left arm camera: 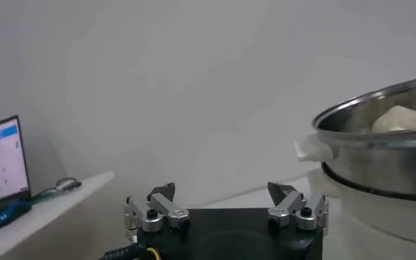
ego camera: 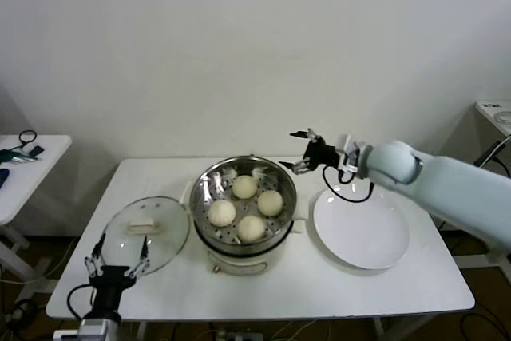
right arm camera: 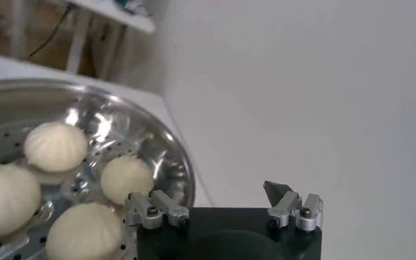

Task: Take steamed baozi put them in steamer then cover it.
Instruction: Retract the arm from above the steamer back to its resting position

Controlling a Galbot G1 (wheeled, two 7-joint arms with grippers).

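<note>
1. In the middle of a white table (ego camera: 383, 289) stands the steamer (ego camera: 209, 197), a round, shiny stainless-steel pot on a white base; its perforated metal tray shows rows of small holes.
2. Inside it lie four steamed baozi (ego camera: 251, 227): smooth, round, cream-white buns set in a diamond, close together.
3. The cover (ego camera: 172, 237), a round clear glass lid with a metal rim and a cream-white handle, lies flat on the table just to the robot's left of the steamer, touching or nearly touching its base.
4. A flat round white plate (ego camera: 363, 233) sits just to the steamer's right.
5. The right gripper (ego camera: 306, 149) hovers above the steamer's far right rim, its fingers spread and holding nothing.
6. The left gripper (ego camera: 117, 263) is raised over the table's near edge beside the cover, its fingers spread apart and holding nothing.
7. No brand, label or readable writing shows on any item; a screen (left arm camera: 3, 161) on a side table carries blurred, unreadable marks.
</note>
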